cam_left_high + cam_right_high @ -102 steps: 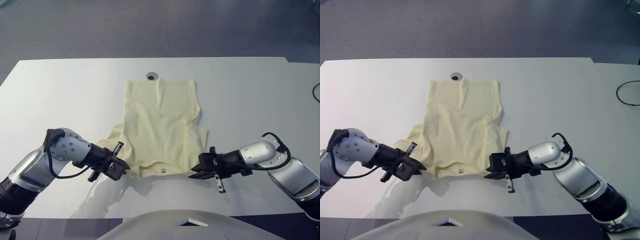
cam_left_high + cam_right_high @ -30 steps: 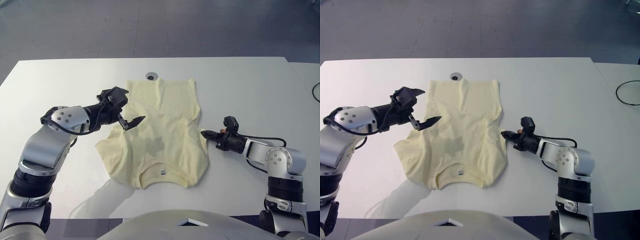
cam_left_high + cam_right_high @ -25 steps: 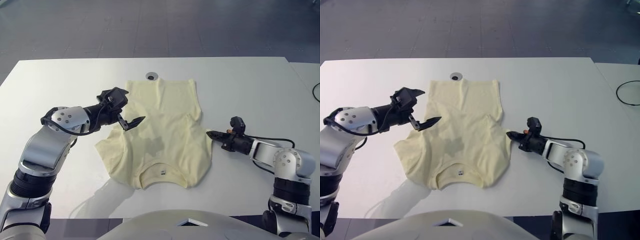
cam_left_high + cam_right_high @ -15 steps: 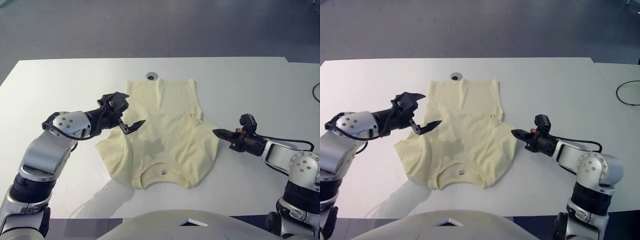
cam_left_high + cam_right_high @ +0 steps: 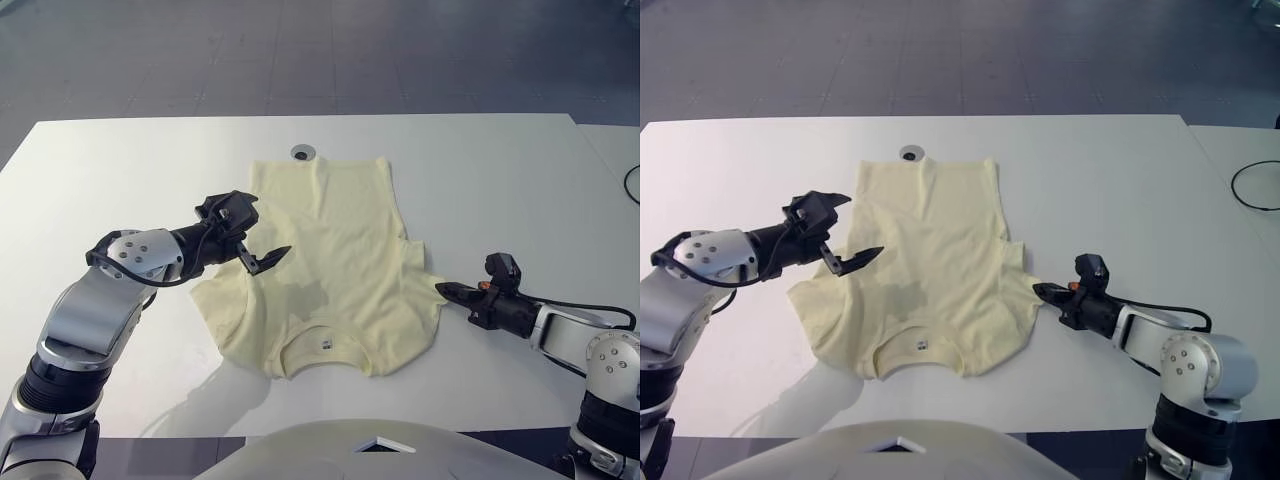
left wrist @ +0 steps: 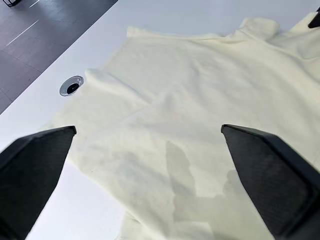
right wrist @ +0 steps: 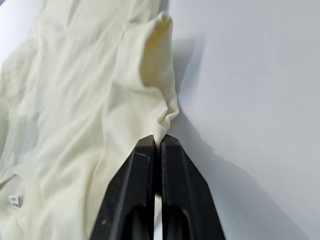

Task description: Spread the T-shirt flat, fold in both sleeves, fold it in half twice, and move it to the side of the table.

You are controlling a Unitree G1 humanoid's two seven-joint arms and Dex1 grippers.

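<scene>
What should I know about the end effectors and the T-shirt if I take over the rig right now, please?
Left end effector: open, hovering above the T-shirt's left side.
Right end effector: shut on the right sleeve's edge, low over the table.
Done: T-shirt lies mostly spread mid-table, collar nearest the robot.
Left: flatten the bunched right sleeve, fold both sleeves, halve twice, move aside.

A small round silver hole cover [image 5: 302, 152] is sitting in the white bench [image 5: 120, 170], near its far edge. A thin black cable [image 5: 1233, 186] is lying on another white table [image 5: 1245, 240] to the right. A dark grey tiled floor [image 5: 300, 50] is stretching out behind.
</scene>
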